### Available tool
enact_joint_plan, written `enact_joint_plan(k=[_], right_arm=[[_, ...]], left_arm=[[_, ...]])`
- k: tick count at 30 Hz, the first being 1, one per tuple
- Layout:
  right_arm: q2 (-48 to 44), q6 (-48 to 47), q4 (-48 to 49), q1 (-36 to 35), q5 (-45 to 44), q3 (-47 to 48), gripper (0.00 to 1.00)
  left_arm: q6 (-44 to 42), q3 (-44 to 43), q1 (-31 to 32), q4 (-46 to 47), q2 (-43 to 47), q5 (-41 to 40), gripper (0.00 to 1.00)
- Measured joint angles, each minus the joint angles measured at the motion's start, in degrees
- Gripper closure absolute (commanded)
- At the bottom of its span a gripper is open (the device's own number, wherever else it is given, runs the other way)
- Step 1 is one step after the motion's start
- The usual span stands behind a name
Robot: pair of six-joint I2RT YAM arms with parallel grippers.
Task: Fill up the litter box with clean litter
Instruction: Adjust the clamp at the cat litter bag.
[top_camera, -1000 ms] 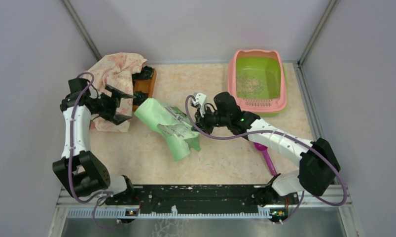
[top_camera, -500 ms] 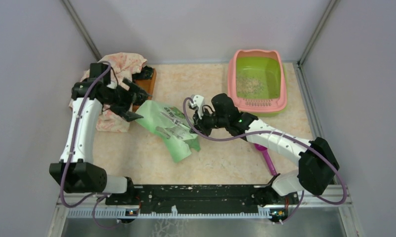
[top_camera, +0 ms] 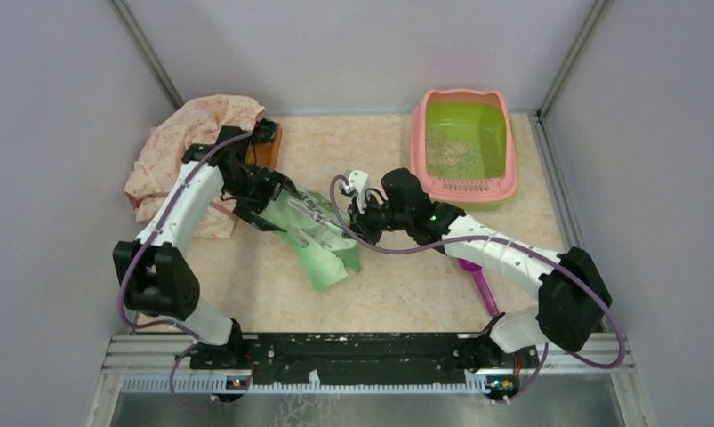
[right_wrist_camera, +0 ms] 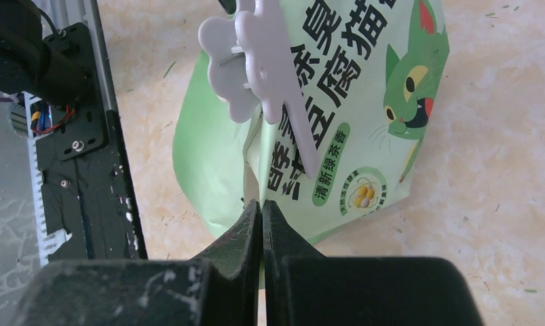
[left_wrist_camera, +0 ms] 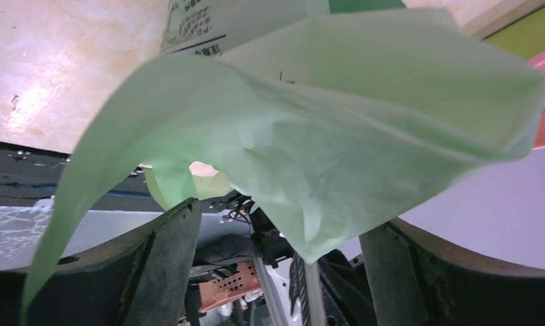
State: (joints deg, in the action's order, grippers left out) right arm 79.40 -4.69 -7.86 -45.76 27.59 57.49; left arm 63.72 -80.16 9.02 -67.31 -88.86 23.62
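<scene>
Left end effector (top_camera: pixel 280 206) gapes around crumpled green bag (top_camera: pixel 322 251); right end effector (right_wrist_camera: pixel 260 204) pinches it.

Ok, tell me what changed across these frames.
The left gripper swung off the pink cloth and rightward to the green bag. Its open jaws now straddle the bag's loose end, not closed on it. The right gripper stayed shut on the bag's other edge. The bag, litter box and purple scoop kept their places.
</scene>
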Motion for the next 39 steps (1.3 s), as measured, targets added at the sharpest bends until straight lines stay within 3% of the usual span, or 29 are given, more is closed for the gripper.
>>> enact_joint_plan(k=[12, 15, 17, 18, 24, 27, 31, 39], right_arm=[[0.0, 0.0, 1.6, 0.0, -0.5, -0.5, 1.00], [0.0, 0.0, 1.9, 0.0, -0.7, -0.5, 1.00], [0.0, 0.0, 2.2, 0.0, -0.7, -0.5, 1.00], [0.0, 0.0, 2.2, 0.0, -0.7, -0.5, 1.00], [-0.2, -0.2, 2.1, -0.2, -1.5, -0.5, 1.00], [-0.2, -0.5, 0.8, -0.2, -2.3, 0.4, 0.76], [-1.0, -1.6, -3.0, -0.9, -3.9, 1.9, 0.63], [-3.3, -5.1, -5.2, -5.9, -12.1, 4.3, 0.60]], left_arm=[[1.2, -2.0, 0.0, 2.8, -4.6, 2.1, 0.60], [1.2, -2.0, 0.0, 3.6, -5.7, 2.9, 0.77], [1.1, -2.0, 0.0, 4.0, -6.2, 3.1, 0.97], [0.9, -2.0, 0.0, 4.1, -6.3, 3.3, 1.00], [-0.6, -5.6, 0.0, 2.1, -9.1, 3.4, 1.00], [-2.4, -10.2, 0.4, -1.2, -11.8, 2.7, 1.00], [-4.3, -12.8, 0.5, -3.9, -12.6, 1.4, 1.00], [-6.6, -12.9, 0.1, -6.6, -12.4, 0.3, 1.00]])
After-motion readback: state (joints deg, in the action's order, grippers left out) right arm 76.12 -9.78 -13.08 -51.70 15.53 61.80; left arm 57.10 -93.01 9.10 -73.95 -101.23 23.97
